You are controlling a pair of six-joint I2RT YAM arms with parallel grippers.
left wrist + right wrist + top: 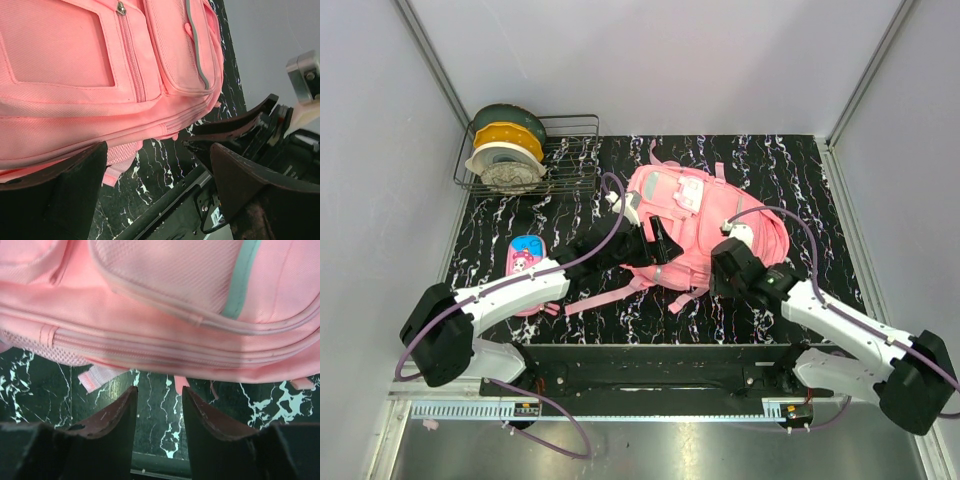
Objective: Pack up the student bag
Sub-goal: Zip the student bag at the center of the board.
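Logged student bag [705, 220] lying flat on black, white-veined bench [800, 170], roughly mid-bench and a bit right of centre, front pockets facing up; noted pink straps [605, 292] trailing from its near-left side toward arm bases.

Spotted left tool [663, 245] reaching in from left over bag's near-left part; checked left wrist view and found left tool [159, 150] with jaws wide apart, nothing gripped between; marked one finger [60, 190] above bag's lower edge, touching fabric or clear of it, could not tell which; placed other finger off bag, over bench; saw student bag [75, 75] filling upper left of that view, zip pocket and grey stripe showing.

Placed right tool [722, 268] at bag's near-right edge; in right wrist view found right tool [159, 390] with jaws apart by a moderate gap, only bench visible between, nothing held; put tips just beside bag's bottom seam, not clamped on it; noted short pink strap end [95, 377] hanging close by left-hand tip.

Tagged wire rack [570, 150] at far-left corner of bench, holding green, yellow and white discs [505, 150] on edge; tagged small pink-and-blue pencil case [527, 255] on bench left of bag, well apart from it, just beside left arm.
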